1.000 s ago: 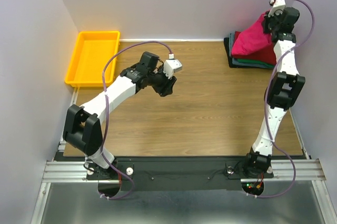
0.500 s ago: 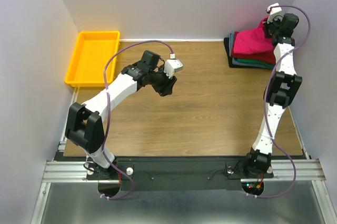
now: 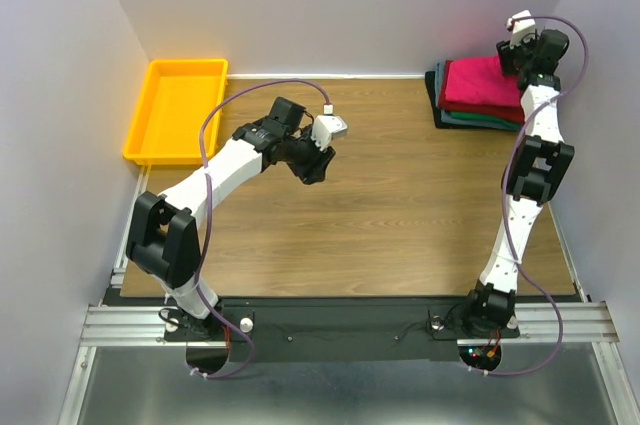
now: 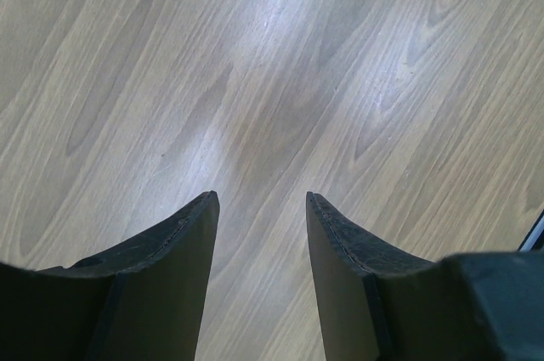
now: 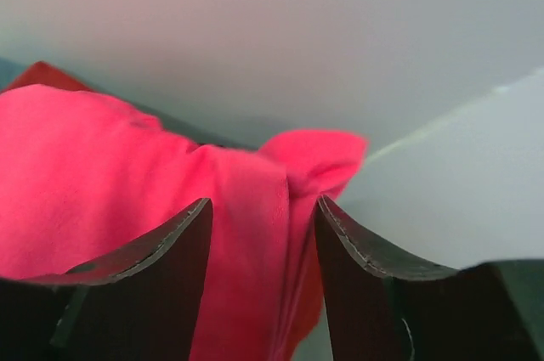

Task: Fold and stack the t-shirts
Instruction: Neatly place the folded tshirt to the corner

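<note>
Both agape — left claw (image 4: pixel 260 200) empty over table (image 4: pixel 255 55), right claw (image 5: pixel 263 201) straddling crimson t-shirt (image 5: pixel 102 174).

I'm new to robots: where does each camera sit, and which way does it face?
Top external: above and behind, looking down on table, yellow tray, shirt stack; left arm and right arm show.
Left wrist: on the left arm, facing bare wood; left gripper shows.
Right wrist: on the right arm, facing the crimson t-shirt; right gripper shows.
Shared: crimson t-shirt, top and right wrist.
</note>
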Robot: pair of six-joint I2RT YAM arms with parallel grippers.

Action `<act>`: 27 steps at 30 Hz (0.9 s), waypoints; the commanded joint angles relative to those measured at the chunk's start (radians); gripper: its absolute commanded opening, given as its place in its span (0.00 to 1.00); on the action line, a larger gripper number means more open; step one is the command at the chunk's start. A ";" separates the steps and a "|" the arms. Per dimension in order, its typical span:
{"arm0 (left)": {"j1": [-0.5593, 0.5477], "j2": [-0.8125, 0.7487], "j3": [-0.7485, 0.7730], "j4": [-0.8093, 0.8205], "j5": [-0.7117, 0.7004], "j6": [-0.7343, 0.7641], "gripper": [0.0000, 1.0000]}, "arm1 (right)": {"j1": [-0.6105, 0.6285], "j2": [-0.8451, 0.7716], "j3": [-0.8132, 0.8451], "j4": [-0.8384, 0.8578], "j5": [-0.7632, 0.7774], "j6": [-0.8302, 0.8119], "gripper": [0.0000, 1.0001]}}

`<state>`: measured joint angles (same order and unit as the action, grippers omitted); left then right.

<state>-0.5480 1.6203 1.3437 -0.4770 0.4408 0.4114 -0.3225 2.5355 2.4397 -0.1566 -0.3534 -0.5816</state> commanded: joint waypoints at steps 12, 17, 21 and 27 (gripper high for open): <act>0.063 -0.066 -0.001 0.060 0.058 -0.039 0.57 | -0.012 -0.205 -0.097 0.235 0.136 0.199 0.78; 0.074 -0.099 -0.003 0.098 0.079 -0.075 0.58 | -0.012 -0.385 -0.249 0.232 0.065 0.394 0.94; 0.092 -0.123 0.012 0.143 0.081 -0.132 0.64 | -0.012 -0.566 -0.436 0.207 -0.113 0.521 1.00; 0.140 -0.112 0.106 0.127 0.096 -0.198 0.97 | 0.037 -0.662 -0.435 -0.278 -0.231 0.528 1.00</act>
<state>-0.4385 1.5398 1.3647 -0.3782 0.5129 0.2756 -0.3153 1.9205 1.9945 -0.1314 -0.4725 -0.0986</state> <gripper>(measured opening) 0.959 0.999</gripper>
